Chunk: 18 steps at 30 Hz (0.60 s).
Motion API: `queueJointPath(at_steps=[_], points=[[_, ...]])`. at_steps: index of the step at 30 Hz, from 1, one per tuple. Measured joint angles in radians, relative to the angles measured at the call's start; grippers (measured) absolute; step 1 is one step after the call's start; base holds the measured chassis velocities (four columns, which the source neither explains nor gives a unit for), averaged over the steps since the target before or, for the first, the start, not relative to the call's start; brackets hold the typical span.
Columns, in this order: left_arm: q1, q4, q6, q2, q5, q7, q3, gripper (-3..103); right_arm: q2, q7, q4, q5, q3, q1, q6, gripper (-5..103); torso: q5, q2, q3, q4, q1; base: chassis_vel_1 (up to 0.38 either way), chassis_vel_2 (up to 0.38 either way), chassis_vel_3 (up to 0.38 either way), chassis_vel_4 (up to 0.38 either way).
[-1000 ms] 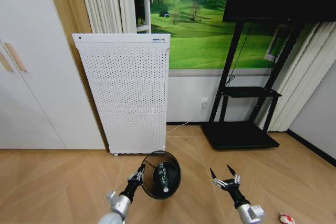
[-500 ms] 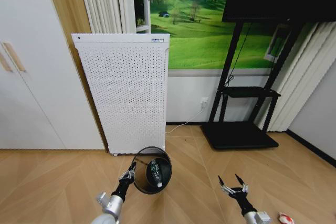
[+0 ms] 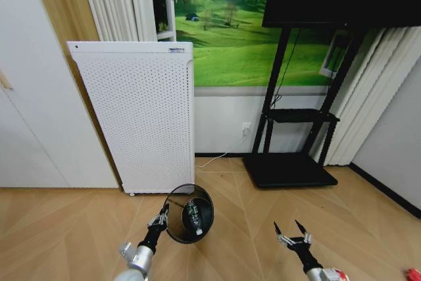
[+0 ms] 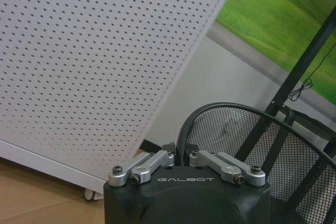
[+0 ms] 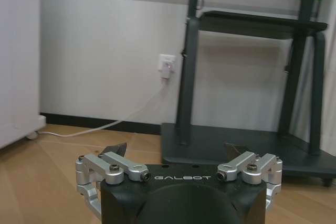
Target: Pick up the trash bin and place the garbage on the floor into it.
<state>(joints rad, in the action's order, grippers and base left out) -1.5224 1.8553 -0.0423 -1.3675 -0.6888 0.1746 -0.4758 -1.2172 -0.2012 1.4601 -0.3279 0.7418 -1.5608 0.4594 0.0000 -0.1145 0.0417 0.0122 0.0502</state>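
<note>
The trash bin (image 3: 177,223), a black wire-mesh basket, hangs tilted above the floor (image 3: 66,228) with its mouth toward me. My left gripper (image 3: 160,218) is shut on its rim. A clear bottle with a green label (image 3: 193,215) lies inside. In the left wrist view the left gripper (image 4: 180,155) pinches the rim, and the trash bin's mesh (image 4: 236,129) spreads beyond it. My right gripper (image 3: 295,233) hovers low over the floor, open and holding nothing; the right gripper (image 5: 176,150) shows its fingers spread. A small red piece (image 3: 413,273) lies on the floor at the far right.
A tall white perforated appliance (image 3: 141,116) stands against the wall behind the bin. A black TV stand (image 3: 289,169) with a low base sits to the right, a white cable (image 5: 105,127) running to a wall socket. Grey curtains (image 3: 368,97) hang at the right.
The whole picture has shifted left, so the camera has turned right. Before that, the left arm drew the bin to the left, and the right gripper dropped lower.
</note>
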Motion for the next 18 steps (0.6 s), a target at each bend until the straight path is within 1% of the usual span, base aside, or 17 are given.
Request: queueJointPath(at_steps=[2, 3, 4, 5, 6, 7, 8, 9, 10, 11, 12, 13, 18], points=[[-0.001, 0.000, -0.001, 0.000, 0.000, 0.002, -0.002, 7, 0.001, 0.013, -0.018, 0.009, 0.000, 0.004, 0.008, 100, 0.0006, 0.000, 0.000, 0.0000, 0.000, -0.299, -0.262, 0.282, 0.297], [-0.002, 0.000, -0.001, 0.000, 0.000, 0.002, -0.002, 7, 0.004, 0.025, -0.045, 0.032, 0.004, 0.010, 0.019, 100, -0.0004, 0.000, 0.000, -0.0001, 0.000, -0.268, -0.306, 0.311, 0.280], [-0.002, 0.000, -0.001, 0.000, -0.001, 0.004, -0.003, 7, 0.008, 0.029, -0.071, 0.058, 0.011, 0.015, 0.020, 100, 0.0000, 0.000, 0.000, 0.0000, 0.000, -0.217, -0.257, 0.229, 0.280], [-0.002, 0.000, -0.001, 0.000, -0.001, 0.004, -0.003, 7, 0.008, 0.029, -0.071, 0.058, 0.011, 0.015, 0.020, 100, 0.0000, 0.000, 0.000, 0.0000, 0.000, -0.217, -0.257, 0.229, 0.280], [-0.002, 0.000, -0.002, -0.001, -0.001, 0.004, -0.004, 7, 0.013, 0.030, -0.089, 0.073, 0.017, 0.016, 0.010, 100, 0.0008, 0.000, 0.000, 0.0002, 0.000, -0.217, -0.196, 0.231, 0.234], [-0.002, 0.000, -0.002, -0.001, -0.001, 0.004, -0.004, 7, 0.013, 0.030, -0.089, 0.073, 0.017, 0.016, 0.010, 100, 0.0008, 0.000, 0.000, 0.0002, 0.000, -0.217, -0.196, 0.231, 0.234], [-0.003, 0.000, -0.002, -0.002, -0.001, 0.005, -0.007, 7, 0.024, 0.030, -0.108, 0.090, 0.025, 0.010, -0.028, 100, 0.0000, 0.000, 0.000, 0.0002, 0.000, -0.165, -0.196, 0.152, 0.053], [-0.004, 0.001, -0.004, -0.002, -0.002, 0.006, -0.009, 7, 0.033, 0.029, -0.120, 0.097, 0.030, 0.006, -0.047, 100, -0.0006, 0.000, 0.000, 0.0002, 0.000, -0.064, -0.082, 0.152, 0.059], [-0.005, 0.001, -0.005, -0.002, -0.002, 0.006, -0.013, 7, 0.042, 0.027, -0.133, 0.105, 0.031, 0.002, -0.064, 100, -0.0001, 0.000, 0.000, -0.0004, 0.000, -0.064, -0.024, 0.062, 0.059], [-0.005, 0.001, -0.005, -0.002, -0.002, 0.006, -0.013, 7, 0.042, 0.027, -0.133, 0.105, 0.031, 0.002, -0.064, 100, -0.0001, 0.000, 0.000, -0.0004, 0.000, -0.064, -0.024, 0.062, 0.059], [-0.007, 0.001, -0.006, -0.002, -0.003, 0.007, -0.016, 7, 0.051, 0.023, -0.152, 0.117, 0.033, -0.002, -0.080, 100, 0.0005, 0.000, 0.000, -0.0005, 0.000, 0.000, 0.000, 0.000, 0.000], [-0.008, 0.001, -0.010, -0.002, -0.004, 0.010, -0.020, 7, 0.061, 0.017, -0.182, 0.132, 0.033, -0.003, -0.093, 100, -0.0002, 0.000, 0.000, -0.0004, 0.000, 0.087, 0.045, -0.034, -0.040], [-0.011, -0.004, -0.017, -0.003, -0.005, 0.018, -0.030, 7, 0.085, -0.003, -0.251, 0.155, 0.034, -0.012, -0.115, 101, 0.0000, 0.000, 0.000, 0.0000, 0.000, 0.082, 0.051, -0.070, -0.053]])
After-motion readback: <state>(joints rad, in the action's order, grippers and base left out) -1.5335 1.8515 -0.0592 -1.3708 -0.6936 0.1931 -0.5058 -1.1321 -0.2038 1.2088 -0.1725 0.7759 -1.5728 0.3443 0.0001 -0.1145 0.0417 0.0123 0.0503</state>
